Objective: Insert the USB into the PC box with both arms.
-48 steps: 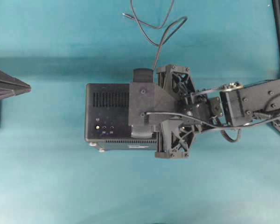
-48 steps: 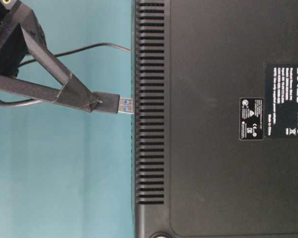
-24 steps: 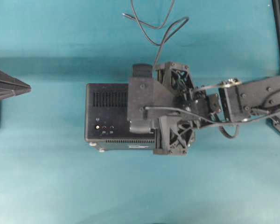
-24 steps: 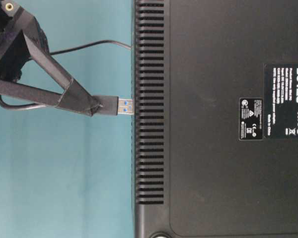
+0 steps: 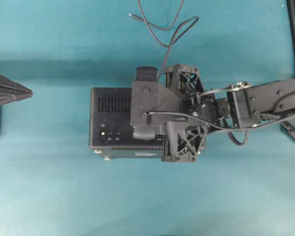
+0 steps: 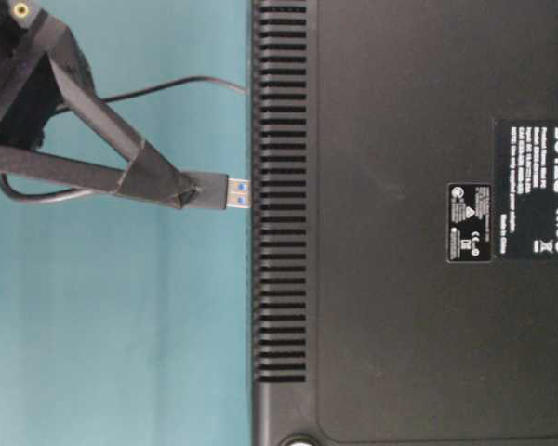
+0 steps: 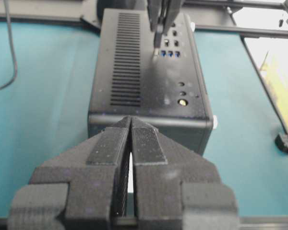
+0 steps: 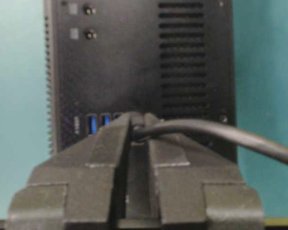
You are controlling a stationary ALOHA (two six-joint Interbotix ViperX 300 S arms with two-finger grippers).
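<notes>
In the table-level view the USB [image 6: 225, 191] is pinched in the closed right gripper [image 6: 188, 193] at centre left, long axis aimed right, tip just short of the PC box [image 6: 418, 139]; the left gripper [image 7: 130, 143], also closed, is held well apart.

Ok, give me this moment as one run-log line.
phase: inserting | right gripper: shut on USB | USB tip at PC box top face | left gripper: shut, empty, clear of box

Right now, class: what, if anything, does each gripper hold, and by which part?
The right gripper pinches the USB by its dark plug body, metal tip free. The left gripper is shut on nothing.
</notes>
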